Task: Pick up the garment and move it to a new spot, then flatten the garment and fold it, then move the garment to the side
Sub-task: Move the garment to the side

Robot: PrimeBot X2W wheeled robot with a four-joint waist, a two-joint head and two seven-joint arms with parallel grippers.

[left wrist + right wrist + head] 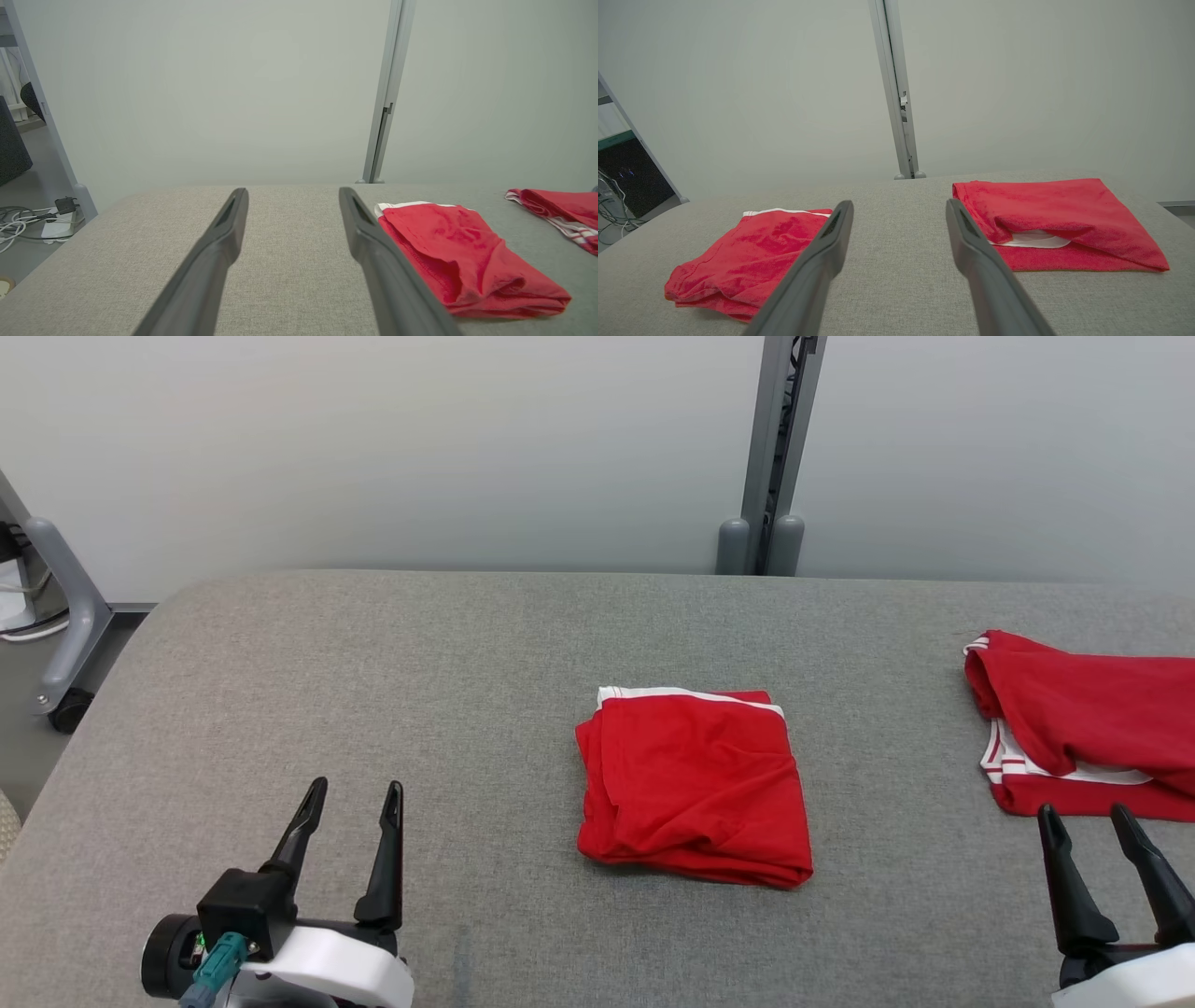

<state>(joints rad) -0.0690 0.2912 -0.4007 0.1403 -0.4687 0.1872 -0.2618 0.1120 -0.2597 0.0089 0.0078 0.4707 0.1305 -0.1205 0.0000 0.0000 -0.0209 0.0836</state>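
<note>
A red garment (691,784) with a white trim along its far edge lies folded into a rough square at the middle of the grey padded table (373,644). My left gripper (358,787) hovers open near the front left, well to the left of it, nothing between its fingers. In the left wrist view the open left gripper (293,191) has the garment (462,256) just right of its right finger. My right gripper (1081,810) stands open at the front right. In the right wrist view the garment (747,252) lies left of the open right gripper (900,203).
A second red garment (1092,728) with white stripes lies folded at the table's right edge, just beyond my right fingertips, and shows too as the second garment (1055,214). A grey post (775,457) stands behind the table. A wheeled frame leg (65,607) and floor cables (28,224) sit off the left side.
</note>
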